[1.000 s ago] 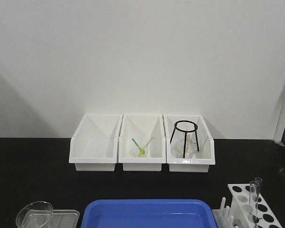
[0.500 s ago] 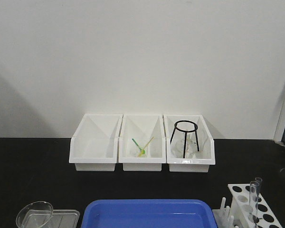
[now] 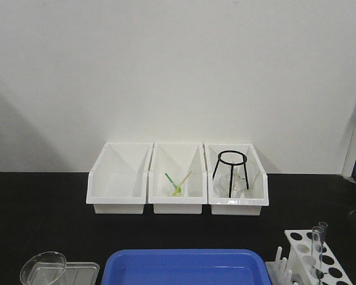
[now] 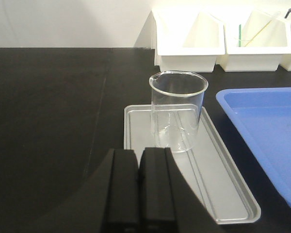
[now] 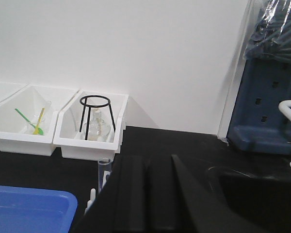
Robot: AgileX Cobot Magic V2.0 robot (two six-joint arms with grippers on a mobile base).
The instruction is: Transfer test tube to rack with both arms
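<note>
The test tube [image 3: 317, 249] stands upright in the rack [image 3: 320, 261] at the lower right of the front view, so the transfer appears complete and no retreat remains; the left claw [image 4: 138, 191] and right claw [image 5: 146, 194] are both together and empty, with nothing differing from the earlier frames.

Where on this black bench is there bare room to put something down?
Bare bench lies left of the grey tray, and between the three white bins and the blue tray. The right corner is crowded by the rack holding the test tube.
</note>
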